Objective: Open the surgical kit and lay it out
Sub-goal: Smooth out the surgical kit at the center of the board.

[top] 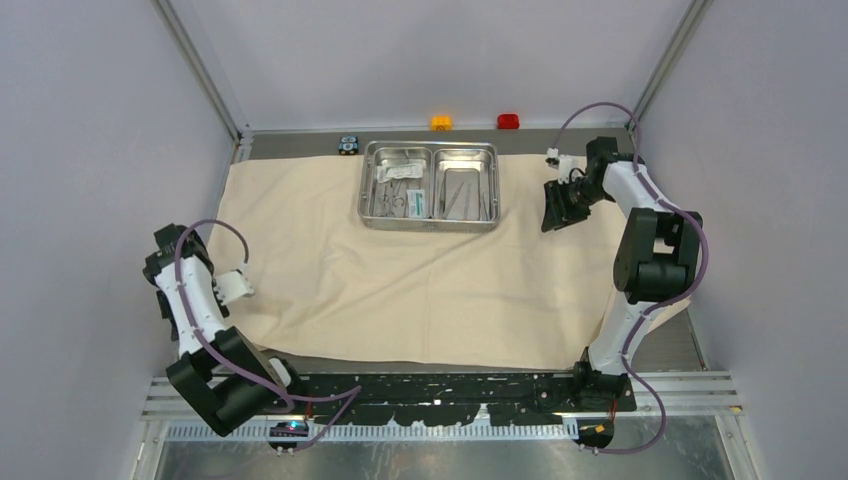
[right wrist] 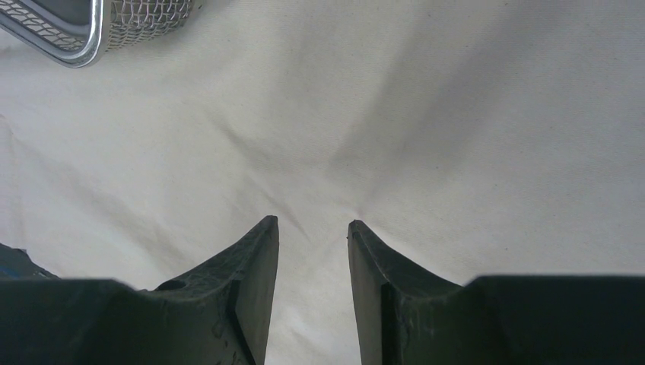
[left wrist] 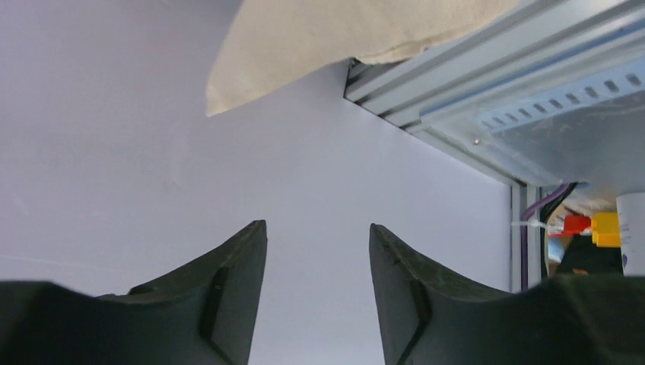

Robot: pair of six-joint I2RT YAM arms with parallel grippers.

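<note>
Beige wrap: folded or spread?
Spread: the beige wrap lies open, mostly flat, with the steel tray uncovered on its far part, instruments inside.

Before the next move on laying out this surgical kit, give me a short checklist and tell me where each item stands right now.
1. Cloth wrap opened and spread out: ok.
2. Tray uncovered, sitting on the wrap at its far edge: ok.
3. Instruments laid out on the wrap: not ok, all of them lie inside the tray.
4. Left claw free to grasp: ok, jaws apart with nothing between them, off the wrap's left edge.
5. Right claw free to grasp: ok, jaws apart and empty, over bare wrap to the right of the tray.
6. Packet clear of the tools around it: cannot tell, too small in the top view.
</note>
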